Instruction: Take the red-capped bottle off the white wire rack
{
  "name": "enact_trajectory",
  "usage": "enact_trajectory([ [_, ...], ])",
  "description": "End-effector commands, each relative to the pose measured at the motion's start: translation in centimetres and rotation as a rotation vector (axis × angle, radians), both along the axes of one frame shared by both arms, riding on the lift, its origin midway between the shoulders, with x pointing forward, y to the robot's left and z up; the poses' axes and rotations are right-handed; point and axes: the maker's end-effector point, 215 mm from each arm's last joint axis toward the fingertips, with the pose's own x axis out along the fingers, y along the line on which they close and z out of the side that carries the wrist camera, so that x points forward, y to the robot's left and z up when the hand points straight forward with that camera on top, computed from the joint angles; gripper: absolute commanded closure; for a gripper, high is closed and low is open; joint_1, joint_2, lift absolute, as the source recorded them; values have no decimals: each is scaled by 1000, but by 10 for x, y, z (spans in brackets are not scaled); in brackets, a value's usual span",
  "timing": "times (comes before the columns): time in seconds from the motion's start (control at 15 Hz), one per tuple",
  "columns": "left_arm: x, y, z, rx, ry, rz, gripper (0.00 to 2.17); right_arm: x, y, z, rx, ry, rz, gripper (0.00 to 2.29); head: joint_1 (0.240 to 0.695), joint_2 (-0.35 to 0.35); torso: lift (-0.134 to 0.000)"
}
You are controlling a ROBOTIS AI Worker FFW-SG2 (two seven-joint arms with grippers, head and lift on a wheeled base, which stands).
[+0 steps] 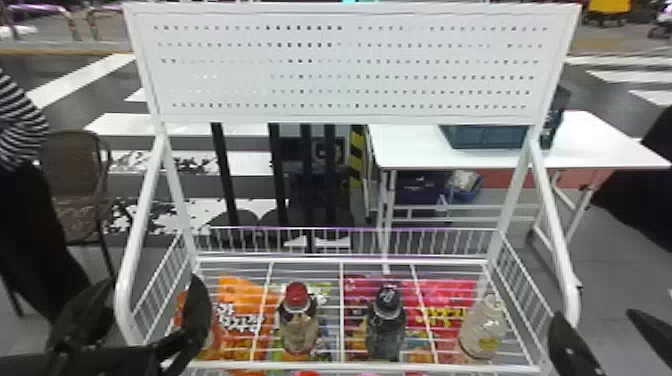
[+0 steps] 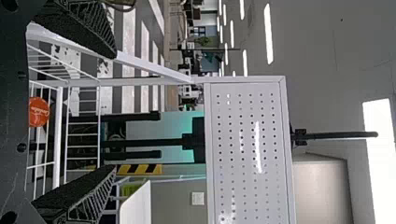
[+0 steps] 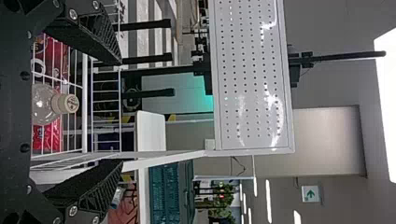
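My left gripper stands open at the rack's left front, left of the red-capped bottle, with a gap between them. That bottle is upright on the white wire rack, left of its middle. Seen from the left wrist, the open left gripper has an orange-red cap low between its fingers; whether this is the same bottle's cap I cannot tell. My right gripper is open outside the rack's right side. From the right wrist, the right gripper holds nothing.
A black-capped bottle and a clear bottle share the rack with the red-capped one. Snack bags lie beneath the wires. Slanted white side posts flank the rack, and a perforated panel rises behind it.
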Motion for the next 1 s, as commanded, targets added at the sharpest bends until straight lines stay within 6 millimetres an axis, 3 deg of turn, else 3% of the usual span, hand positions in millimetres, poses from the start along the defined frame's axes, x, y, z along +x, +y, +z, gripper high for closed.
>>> enact_trajectory([
  [0.0, -1, 3, 4, -3, -8, 8, 43, -2, -1, 1, 4, -2, 0, 151, 499, 0, 0],
  [0.73, -2, 5, -2, -8, 4, 20, 43, 4, -5, -7, 15, -8, 1, 151, 499, 0, 0],
  [0.93, -5, -20, -12, -30, 27, -31, 53, 7, -4, -4, 10, -16, 0, 151, 499, 0, 0],
])
